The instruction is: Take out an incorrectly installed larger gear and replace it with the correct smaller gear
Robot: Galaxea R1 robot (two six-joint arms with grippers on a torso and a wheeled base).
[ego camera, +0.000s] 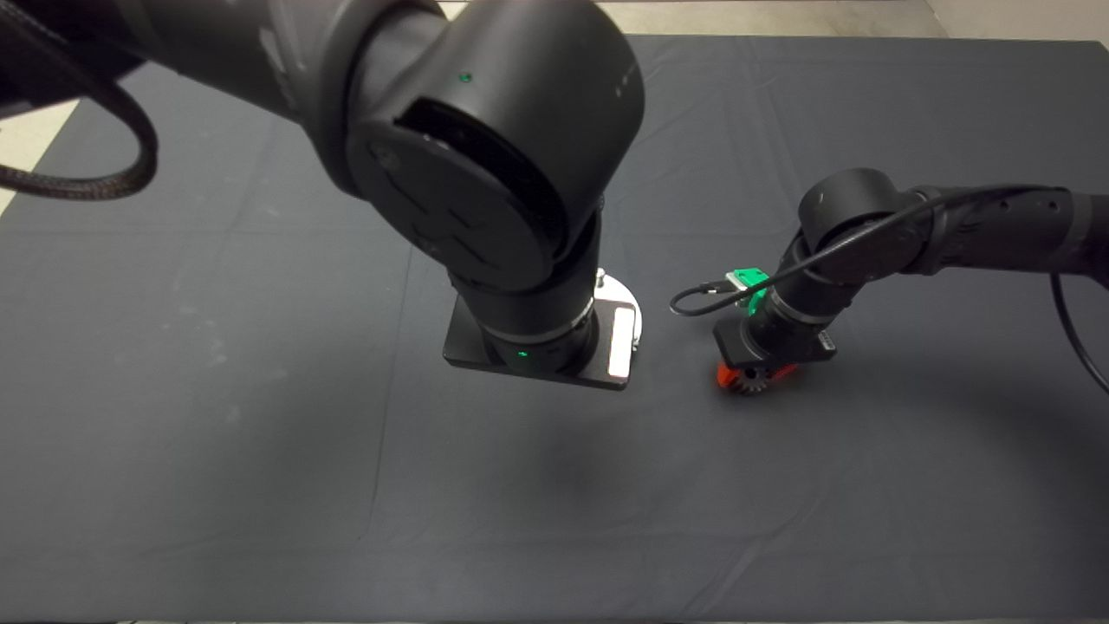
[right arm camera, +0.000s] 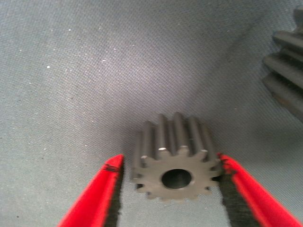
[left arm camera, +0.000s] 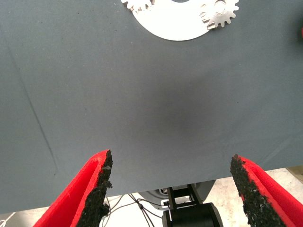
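The smaller gear (right arm camera: 174,163) lies on the mat (right arm camera: 85,80) between the right gripper's (right arm camera: 170,189) parted fingers, bore axis pointing back along them, one pad touching its teeth. The left gripper (left arm camera: 171,177) hangs wide open, well away.

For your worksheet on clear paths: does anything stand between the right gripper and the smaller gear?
Nothing visible does. The right gripper has the smaller gear directly between its two red fingers, on the dark mat. Part of another gear lies off to one side, clear of the fingers.
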